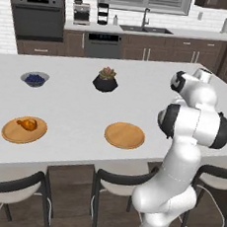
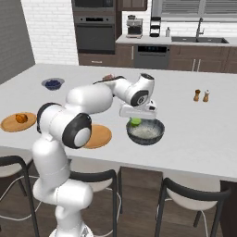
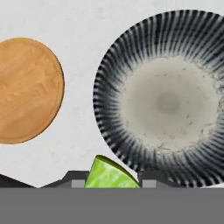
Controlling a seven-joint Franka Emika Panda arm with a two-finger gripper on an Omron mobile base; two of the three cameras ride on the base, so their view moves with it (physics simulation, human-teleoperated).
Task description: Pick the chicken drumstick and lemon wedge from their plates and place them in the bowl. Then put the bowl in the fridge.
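White arm reaching over the pale surface (image 2: 194,134), its claw (image 2: 137,121) clamped on the lemon wedge (image 2: 135,122), which in the hand view shows as a yellow-green wedge (image 3: 110,175) pinched between the two dark fingertips (image 3: 75,178). The claw hangs just above the near-left rim of the bowl (image 2: 146,131), a dark, ribbed-walled dish with a pale speckled interior (image 3: 168,103), holding nothing inside. Just beside the bowl, to its left in the right base view, lies a bare wooden plate (image 2: 98,136), seen also in the hand view (image 3: 26,89) and in the left base view (image 1: 124,135). A second wooden plate (image 1: 24,129) lies well apart toward the surface's left end and carries the chicken drumstick (image 1: 28,124), also visible in the right base view (image 2: 21,118). Farther back stand a grey bowl of blue berries (image 1: 35,79) and a black faceted pot with a succulent (image 1: 105,80); salt and pepper shakers (image 2: 202,96) stand to the right.
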